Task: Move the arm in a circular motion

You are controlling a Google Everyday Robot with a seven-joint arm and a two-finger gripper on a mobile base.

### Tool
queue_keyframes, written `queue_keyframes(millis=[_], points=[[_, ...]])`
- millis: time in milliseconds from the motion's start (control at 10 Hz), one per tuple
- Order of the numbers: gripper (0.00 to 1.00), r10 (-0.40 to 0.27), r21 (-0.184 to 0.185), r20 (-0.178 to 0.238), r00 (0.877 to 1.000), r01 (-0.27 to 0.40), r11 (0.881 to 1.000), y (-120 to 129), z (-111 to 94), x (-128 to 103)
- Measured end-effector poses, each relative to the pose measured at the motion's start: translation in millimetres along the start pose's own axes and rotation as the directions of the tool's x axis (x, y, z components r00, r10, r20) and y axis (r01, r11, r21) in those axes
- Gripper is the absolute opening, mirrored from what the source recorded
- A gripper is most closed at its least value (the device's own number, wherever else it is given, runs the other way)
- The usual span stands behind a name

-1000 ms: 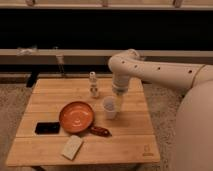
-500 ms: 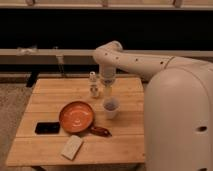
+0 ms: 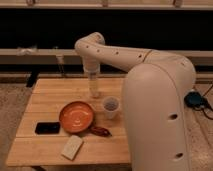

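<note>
The large cream-white tubular robot arm (image 3: 120,55) is extended from the right edge over the light wooden desk (image 3: 45,95). Its narrow pale gripper (image 3: 93,84) is pointed down near the far edge; its state cannot be told. The arm is judged stiff and heavy; no hold is needed, but the white paper cup (image 3: 110,107) nearby could be toppled.

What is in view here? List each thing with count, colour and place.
table: one, light wood, centre
bowl: one, orange, middle of the table
cup: one, white, right of the bowl
phone: one, black, left of the bowl
block: one, cream, near the front edge
small object: one, reddish brown, at the bowl's front right
arm: one, cream-white, reaching in from the right
gripper: one, pale, pointing down over the table's far side
</note>
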Motion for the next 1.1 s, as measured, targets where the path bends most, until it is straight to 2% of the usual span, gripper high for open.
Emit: queue_keyframes(millis=[400, 600, 700, 900, 1100], points=[[0.80, -0.092, 0.016, 0.055, 0.994, 0.091, 0.996, 4, -22, -43], [0.80, -0.152, 0.011, 0.097, 0.984, 0.152, 0.988, 12, -24, -77], [0.80, -0.183, 0.006, 0.117, 0.976, 0.184, 0.983, 16, -24, -95], [0.80, -0.258, -0.004, 0.164, 0.952, 0.262, 0.965, 23, -21, -142], [0.80, -0.341, -0.016, 0.196, 0.919, 0.351, 0.936, 36, -18, -190]])
